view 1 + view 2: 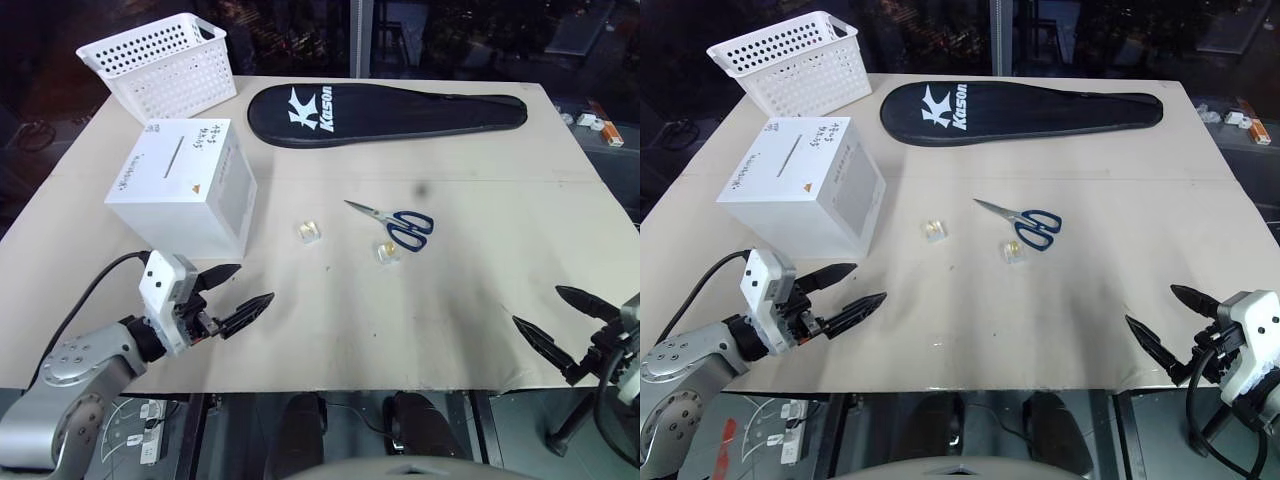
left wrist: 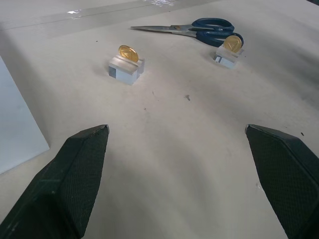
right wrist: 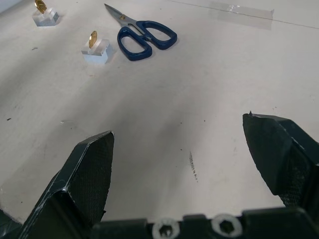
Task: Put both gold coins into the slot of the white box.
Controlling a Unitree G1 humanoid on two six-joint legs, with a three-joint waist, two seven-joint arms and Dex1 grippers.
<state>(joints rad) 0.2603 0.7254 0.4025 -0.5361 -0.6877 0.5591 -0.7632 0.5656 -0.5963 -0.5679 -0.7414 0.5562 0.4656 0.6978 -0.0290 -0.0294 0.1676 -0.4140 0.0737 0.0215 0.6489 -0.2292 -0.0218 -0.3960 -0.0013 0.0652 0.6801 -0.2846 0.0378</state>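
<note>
Gold coins (image 2: pixel 128 52) stand on clear cubes (image 2: pixel 125 69), ahead of left tool (image 1: pixel 232 297) | both tools wide apart, empty | pinch coin's flat sides gently.

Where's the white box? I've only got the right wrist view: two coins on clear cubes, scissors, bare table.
Observer: The white box stands on the table's left side, left of both gold coins, next to the left gripper.
Operator: Slot facing up?
Observer: Yes, the slot runs across the top face, between the handwritten notes.
Operator: Left gripper holding anything?
Observer: No, it is open and holds nothing, as is the right gripper.
Operator: Anything behind the box?
Observer: A white perforated basket, at the table's far left corner.
</note>
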